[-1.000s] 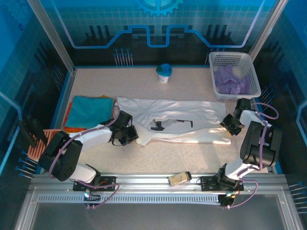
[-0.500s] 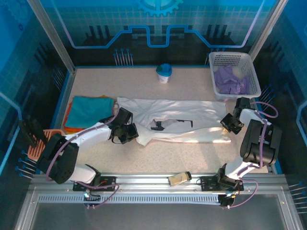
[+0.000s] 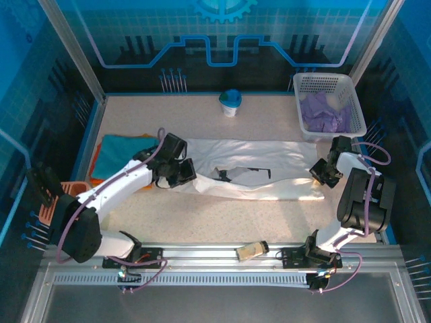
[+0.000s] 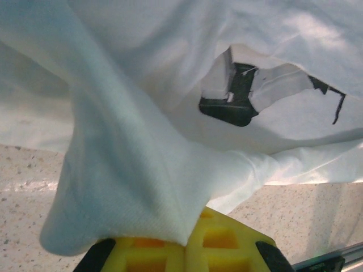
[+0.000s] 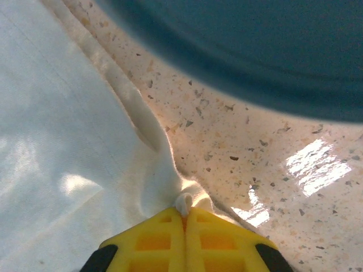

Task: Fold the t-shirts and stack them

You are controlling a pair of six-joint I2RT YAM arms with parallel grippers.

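Far left: ribbed pink tray [image 3: 52, 205], mostly hidden by the arm, contents can't tell. Beside it a teal t-shirt [image 3: 126, 153] lies folded on top of an orange t-shirt [image 3: 96, 168]. Left hand [image 3: 180, 173] is clamped on the left end of the white t-shirt [image 3: 269, 165], cloth bunched, that end raised off the worktop [image 3: 202, 118]. Right hand [image 3: 320, 173] is pinched on the shirt's right edge, low at the worktop. Shirt looks light and limp, sags between grips, creases easily. My read: hold by hem corners, keep both ends taut. Far right: white lattice basket [image 3: 330, 81] holds a crumpled pale purple t-shirt [image 3: 322, 114]
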